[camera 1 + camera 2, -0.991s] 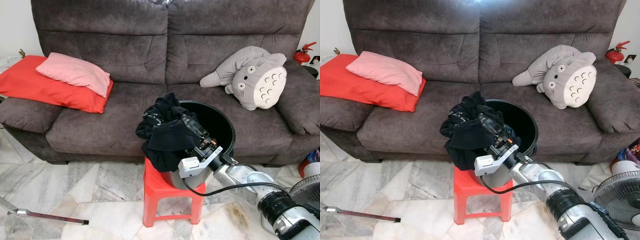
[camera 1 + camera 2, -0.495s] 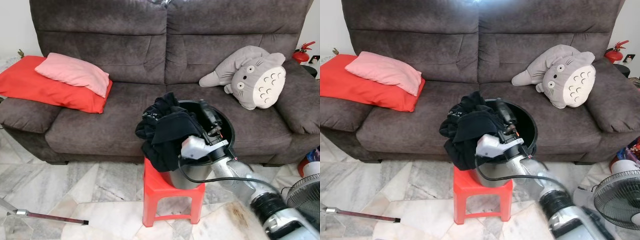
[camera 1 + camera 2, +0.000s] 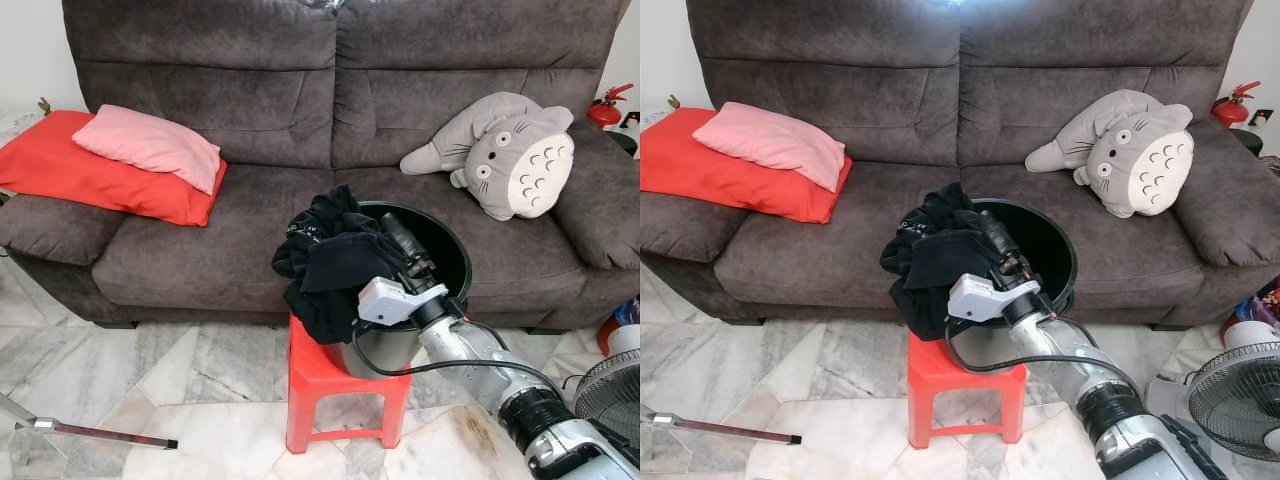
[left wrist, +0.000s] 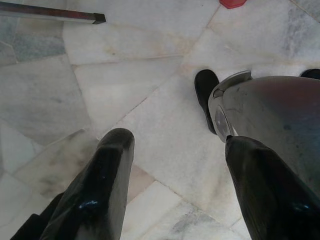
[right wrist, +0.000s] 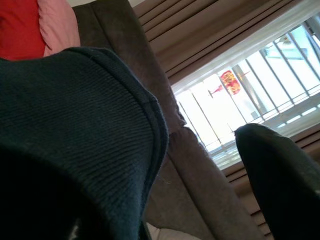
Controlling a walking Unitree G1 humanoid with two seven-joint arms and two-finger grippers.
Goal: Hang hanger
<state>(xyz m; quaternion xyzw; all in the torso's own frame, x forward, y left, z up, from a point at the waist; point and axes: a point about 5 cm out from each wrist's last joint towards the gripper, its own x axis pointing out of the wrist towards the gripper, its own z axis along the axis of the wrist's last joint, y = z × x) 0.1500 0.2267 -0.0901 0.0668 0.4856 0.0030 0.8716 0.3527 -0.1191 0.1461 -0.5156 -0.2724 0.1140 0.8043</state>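
A heap of black clothes (image 3: pixel 330 262) hangs over the near-left rim of a black bucket (image 3: pixel 455 250) that stands on a red plastic stool (image 3: pixel 318 388) before the sofa. My right gripper (image 3: pixel 405 245) reaches over the bucket's front rim, right beside the clothes, fingers pointing up and back. In the right wrist view the dark knit cloth (image 5: pixel 75 130) lies over one finger while the other finger (image 5: pixel 282 185) stands well apart, so the gripper is open. My left gripper (image 4: pixel 177 147) hangs open above the marble floor.
A dark grey sofa (image 3: pixel 220 70) carries a red cushion (image 3: pixel 70 170), a pink pillow (image 3: pixel 150 145) and a grey plush toy (image 3: pixel 515 150). A metal rod (image 3: pixel 95 433) lies on the floor at the left. A fan (image 3: pixel 612 388) stands at the right.
Half a second ago my right gripper was raised, pointing into the bucket; now it has shifted only slightly, against the black clothes. The clothes stay draped over the rim.
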